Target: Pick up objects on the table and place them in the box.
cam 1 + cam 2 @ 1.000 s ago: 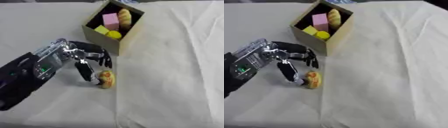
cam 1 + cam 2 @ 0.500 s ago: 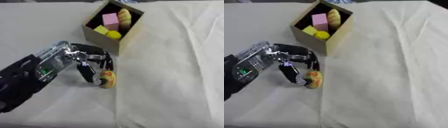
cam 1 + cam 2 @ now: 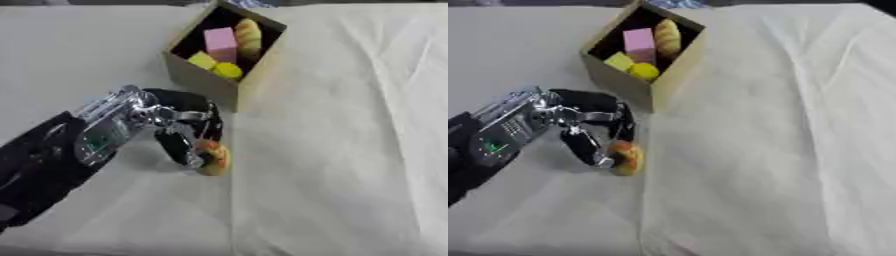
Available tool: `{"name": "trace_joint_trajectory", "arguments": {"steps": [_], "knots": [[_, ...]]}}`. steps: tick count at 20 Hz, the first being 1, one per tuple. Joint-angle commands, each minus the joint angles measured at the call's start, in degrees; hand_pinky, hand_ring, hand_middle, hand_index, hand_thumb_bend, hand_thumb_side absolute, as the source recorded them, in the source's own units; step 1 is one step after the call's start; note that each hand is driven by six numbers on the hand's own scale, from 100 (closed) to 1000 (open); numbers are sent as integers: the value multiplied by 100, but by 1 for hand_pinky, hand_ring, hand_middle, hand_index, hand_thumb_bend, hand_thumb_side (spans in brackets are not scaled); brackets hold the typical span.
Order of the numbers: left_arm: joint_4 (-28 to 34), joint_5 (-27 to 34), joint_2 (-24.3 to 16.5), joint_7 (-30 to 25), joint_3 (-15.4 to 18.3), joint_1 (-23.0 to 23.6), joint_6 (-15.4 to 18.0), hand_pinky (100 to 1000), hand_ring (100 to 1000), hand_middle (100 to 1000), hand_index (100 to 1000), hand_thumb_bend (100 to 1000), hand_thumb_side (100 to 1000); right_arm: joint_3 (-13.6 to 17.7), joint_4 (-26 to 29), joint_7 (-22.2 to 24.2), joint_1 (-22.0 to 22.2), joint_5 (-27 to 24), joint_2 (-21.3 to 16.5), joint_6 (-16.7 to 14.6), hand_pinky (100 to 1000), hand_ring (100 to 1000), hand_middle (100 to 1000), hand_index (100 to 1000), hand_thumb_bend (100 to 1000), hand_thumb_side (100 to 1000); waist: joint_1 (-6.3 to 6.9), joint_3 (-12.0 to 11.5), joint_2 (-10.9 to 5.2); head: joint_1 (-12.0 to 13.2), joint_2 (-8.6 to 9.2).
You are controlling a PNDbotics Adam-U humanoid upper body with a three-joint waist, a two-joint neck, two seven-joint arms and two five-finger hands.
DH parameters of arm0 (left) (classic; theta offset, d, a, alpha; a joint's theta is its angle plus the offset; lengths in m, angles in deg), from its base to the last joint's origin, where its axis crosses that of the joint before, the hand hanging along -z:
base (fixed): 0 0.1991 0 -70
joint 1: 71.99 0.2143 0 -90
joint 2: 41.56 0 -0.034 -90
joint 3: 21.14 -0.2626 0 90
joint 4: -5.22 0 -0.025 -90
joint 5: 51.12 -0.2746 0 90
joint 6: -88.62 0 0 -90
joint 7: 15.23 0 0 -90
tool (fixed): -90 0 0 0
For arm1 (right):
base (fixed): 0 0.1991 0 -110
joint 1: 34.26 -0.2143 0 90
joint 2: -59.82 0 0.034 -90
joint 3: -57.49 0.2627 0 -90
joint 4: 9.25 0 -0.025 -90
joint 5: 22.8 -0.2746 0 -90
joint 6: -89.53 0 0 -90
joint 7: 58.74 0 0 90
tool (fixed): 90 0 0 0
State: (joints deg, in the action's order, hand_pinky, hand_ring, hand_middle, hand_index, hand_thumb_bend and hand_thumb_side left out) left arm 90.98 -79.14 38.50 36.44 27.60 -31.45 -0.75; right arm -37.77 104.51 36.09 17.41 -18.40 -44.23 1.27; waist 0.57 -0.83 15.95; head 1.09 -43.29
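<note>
Since a second ago our left robot hand [image 3: 179, 131] has closed in, its curled fingers now pinching the small orange-and-yellow rounded toy [image 3: 213, 157] on the cloth-covered worktop [image 3: 350, 150], just before the open cardboard box [image 3: 203, 84]. We judge it light, smooth and possibly slippery, best taken across its middle.

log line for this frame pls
left hand: curled on small orange-yellow object, on cloth beside box | box holds pink block, yellow pieces, bread-like item | right hand: not in view
</note>
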Motion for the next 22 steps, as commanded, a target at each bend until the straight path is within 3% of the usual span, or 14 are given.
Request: {"name": "trace_joint_trajectory", "arguments": {"steps": [1,6,11,15,22], "knots": [[236,-112,-188,90,232,-131,46,620,515,483,564,245,156,85,83,-33,-77,-9,-88,2,902,754,653,737,100,525,-2,-18,-148,-13,27],[610,22,-428,53,539,-255,5,621,519,487,572,231,120,92,83,-60,-63,-5,-109,3,902,753,653,737,100,525,12,-41,-166,-42,4],[830,-55,-590,276,1100,-699,-246,624,535,497,567,244,100,93,83,-79,-53,1,-130,1,901,753,653,737,100,525,34,-62,-186,-68,-10],[426,-262,-343,554,1595,-1160,-525,624,534,515,568,234,100,67,83,-57,-79,6,-141,-5,901,753,653,737,100,525,68,-8,-180,-14,32],[-513,-827,378,683,2061,-1889,-969,630,537,519,572,227,100,41,83,-39,-167,6,-158,-29,901,752,653,736,100,525,128,155,-123,110,85]]}}
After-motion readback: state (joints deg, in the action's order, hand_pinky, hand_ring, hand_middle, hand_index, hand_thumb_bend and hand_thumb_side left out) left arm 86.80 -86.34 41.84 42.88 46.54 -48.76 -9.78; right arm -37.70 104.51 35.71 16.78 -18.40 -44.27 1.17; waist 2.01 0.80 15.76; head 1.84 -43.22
